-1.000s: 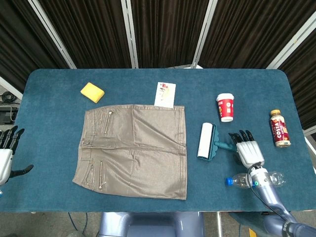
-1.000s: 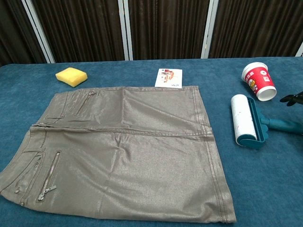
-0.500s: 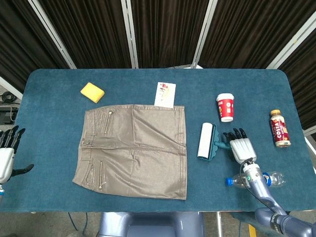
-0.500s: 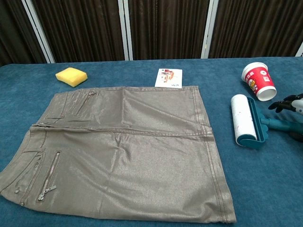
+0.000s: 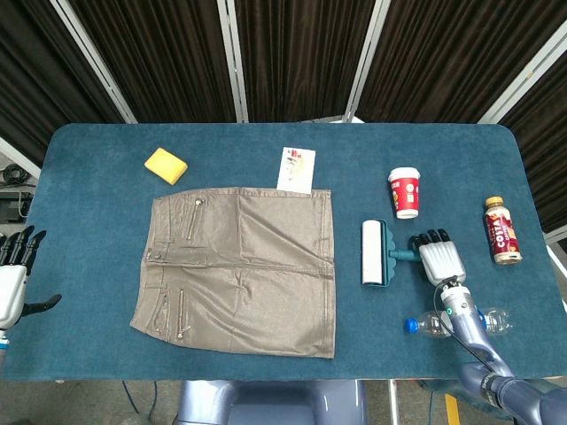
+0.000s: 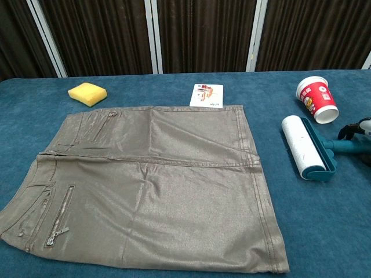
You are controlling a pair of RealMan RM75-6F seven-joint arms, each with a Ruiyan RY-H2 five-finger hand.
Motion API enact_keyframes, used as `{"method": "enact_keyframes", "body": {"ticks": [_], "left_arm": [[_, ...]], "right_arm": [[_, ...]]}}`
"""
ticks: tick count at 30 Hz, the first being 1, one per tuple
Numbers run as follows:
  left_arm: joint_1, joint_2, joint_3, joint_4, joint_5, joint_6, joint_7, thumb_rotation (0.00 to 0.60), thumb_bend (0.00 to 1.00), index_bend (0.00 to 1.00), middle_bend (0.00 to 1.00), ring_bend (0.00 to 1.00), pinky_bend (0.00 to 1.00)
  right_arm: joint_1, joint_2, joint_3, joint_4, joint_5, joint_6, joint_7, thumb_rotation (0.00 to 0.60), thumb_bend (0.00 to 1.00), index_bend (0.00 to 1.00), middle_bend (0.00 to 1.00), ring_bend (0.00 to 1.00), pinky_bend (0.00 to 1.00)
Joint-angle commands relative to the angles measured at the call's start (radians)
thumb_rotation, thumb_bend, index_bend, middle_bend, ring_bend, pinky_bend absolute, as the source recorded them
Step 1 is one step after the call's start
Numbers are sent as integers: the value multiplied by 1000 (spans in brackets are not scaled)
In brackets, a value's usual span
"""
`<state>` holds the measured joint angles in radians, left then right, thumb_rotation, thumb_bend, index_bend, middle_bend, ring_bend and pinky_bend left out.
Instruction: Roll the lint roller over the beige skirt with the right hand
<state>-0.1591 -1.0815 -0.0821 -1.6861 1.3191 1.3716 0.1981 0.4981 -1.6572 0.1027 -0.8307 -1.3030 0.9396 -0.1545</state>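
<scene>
Skirt (image 5: 239,270): the beige skirt lies flat on the blue table (image 5: 97,221), left of centre, waistband toward the robot's left and hem toward its right, zips showing on the near and far pockets. No tool touches it, so no rolling can be credited from how things lie.

Lint roller (image 5: 375,253): it rests on the table just beside the skirt's hem, apart from the fabric, white roll nearest the skirt and teal handle pointing toward the robot's right. In the chest view the lint roller (image 6: 305,147) sits flat on the cloth, not lifted.

Right hand (image 5: 440,259): it is at the end of the handle, dark fingers curled over or against it. Contact looks likely, but whether the grip is closed cannot be told; in the chest view the right hand (image 6: 355,132) is cut off by the frame edge. The grasp is judged to be in hand, not confirmed.

Left hand (image 5: 12,274): it waits at the table's left edge, fingers apart, holding nothing.

Other items: a clear water bottle (image 5: 461,322) near the right forearm, a brown drink bottle (image 5: 502,231), a red paper cup (image 5: 405,192), a yellow sponge (image 5: 166,166), and a printed card (image 5: 296,169) touching the skirt's far edge.

Outstanding: secure the handle, lift, carry the roll across onto the skirt, and roll over it. The task is judged to be at its earliest stage.
</scene>
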Motion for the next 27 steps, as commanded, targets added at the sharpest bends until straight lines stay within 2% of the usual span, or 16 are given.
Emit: {"method": "enact_keyframes", "body": {"ticks": [1, 4, 8, 12, 15, 20, 24, 27], "left_arm": [[-1, -2, 0, 1, -2, -2, 2, 600, 0, 0, 0, 0, 0], [-2, -4, 0, 3, -5, -4, 4, 600, 0, 0, 0, 0, 0], [-3, -5, 1, 2, -5, -6, 7, 600, 0, 0, 0, 0, 0], [-3, -3, 3, -3, -1, -3, 4, 600, 0, 0, 0, 0, 0], [-1, 2, 4, -9, 7, 1, -2, 600, 0, 0, 0, 0, 0], [1, 10, 7, -21, 24, 8, -12, 600, 0, 0, 0, 0, 0], [1, 14, 13, -26, 38, 9, -19, 600, 0, 0, 0, 0, 0], [1, 16, 14, -26, 40, 8, -23, 600, 0, 0, 0, 0, 0]], "right_arm": [[2, -13, -2, 23, -26, 30, 39, 600, 617, 432, 468, 349, 307], [-3, -16, -8, 36, -59, 71, 97, 600, 712, 469, 501, 382, 339], [-8, 0, -18, 27, -102, 125, 167, 600, 790, 478, 507, 393, 358], [-10, 40, -22, -19, -138, 174, 191, 600, 851, 481, 507, 396, 361], [-7, 84, -20, -91, -158, 204, 180, 600, 861, 484, 509, 397, 363], [19, 163, -16, -259, -209, 240, 106, 600, 869, 486, 511, 401, 372], [68, 222, -11, -421, -240, 206, -47, 600, 877, 486, 511, 403, 384], [106, 235, -4, -500, -253, 168, -141, 600, 890, 487, 511, 404, 384]]}}
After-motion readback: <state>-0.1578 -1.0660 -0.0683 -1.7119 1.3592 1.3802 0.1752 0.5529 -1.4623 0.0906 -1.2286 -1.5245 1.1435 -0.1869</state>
